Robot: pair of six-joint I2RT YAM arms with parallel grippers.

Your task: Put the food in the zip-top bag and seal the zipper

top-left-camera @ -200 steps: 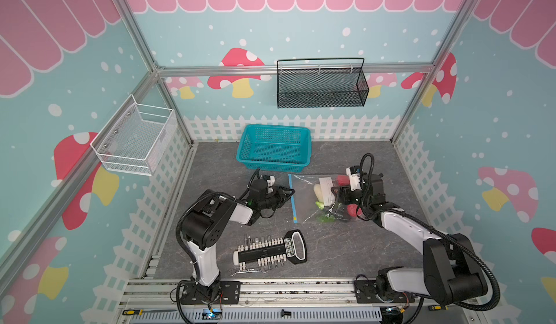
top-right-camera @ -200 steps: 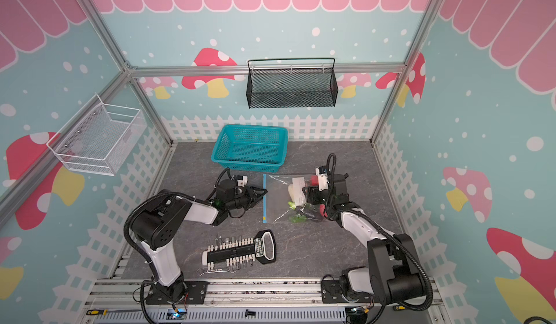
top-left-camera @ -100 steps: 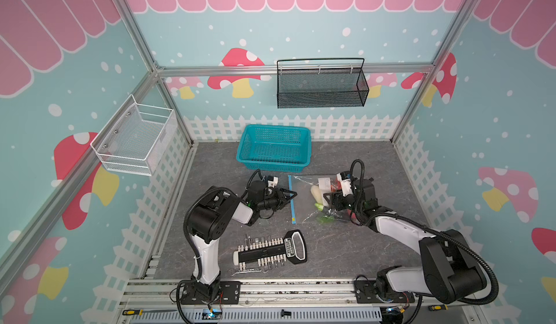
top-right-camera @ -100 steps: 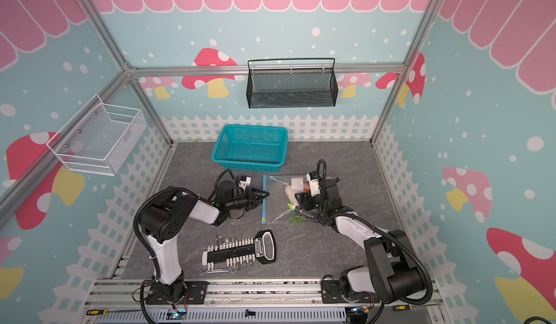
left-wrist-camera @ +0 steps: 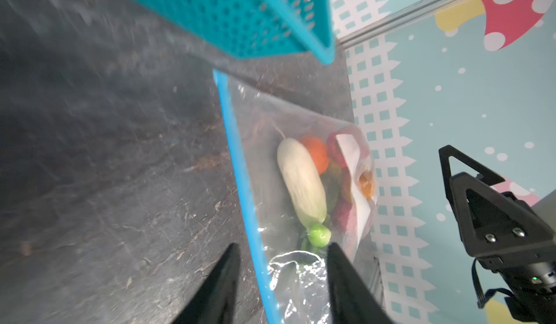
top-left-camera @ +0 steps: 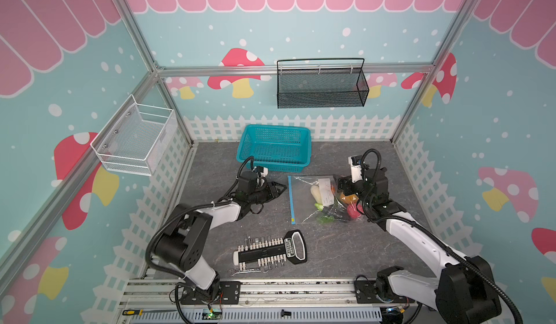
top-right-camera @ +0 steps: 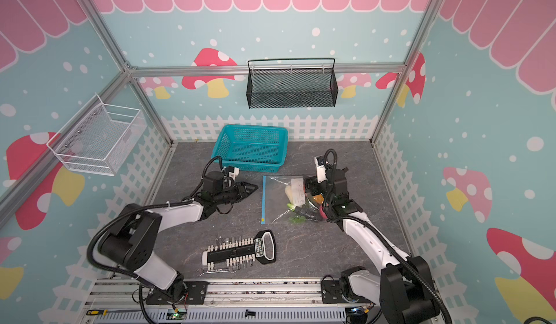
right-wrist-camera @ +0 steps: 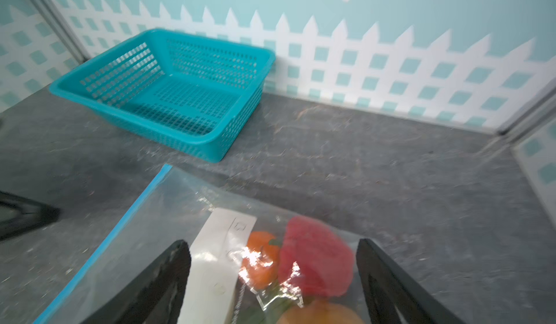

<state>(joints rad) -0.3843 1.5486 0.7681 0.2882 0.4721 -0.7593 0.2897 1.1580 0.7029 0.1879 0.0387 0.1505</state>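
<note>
In both top views the bench (top-left-camera: 331, 247) is a dark grey, stone-veined slab inside aluminium rails and teal walls (top-left-camera: 301, 36) printed with mushrooms, pink scallops and a white picket fence; a black mesh basket (top-left-camera: 322, 88) hangs on the back wall and a white wire basket (top-left-camera: 135, 136) on the left one; a teal basket (top-left-camera: 272, 146) of perforated plastic stands at the bench's back edge; a black-and-white bit holder (top-left-camera: 270, 250) lies near the front edge. The zip-top bag (top-right-camera: 276, 196), clear and crinkled, lies flat between the bench's middle and right edge, the food (top-left-camera: 315, 193) bunched inside it; the zipper (top-left-camera: 291, 199), a thin light-blue strip, runs front to back along the bag's side facing the left edge. The left end effector (top-left-camera: 281, 188) sits just beside the zipper; the right end effector (top-left-camera: 338, 187) hangs over the food.

In the left wrist view the zipper (left-wrist-camera: 240, 172) is a smooth straight band passing between the tapered black fingers (left-wrist-camera: 222, 277), which stand partly apart and clamp nothing; through glossy film the food (left-wrist-camera: 301, 181) shows as a long white-green piece, a small green ball, and orange and red lumps.

In the right wrist view the right end effector (right-wrist-camera: 272, 244) is spread wide above the bag (right-wrist-camera: 168, 217), gripping nothing; whether it touches the film cannot be told; a white rectangular label (right-wrist-camera: 216, 247) and rounded food (right-wrist-camera: 316, 259) glint beneath.
</note>
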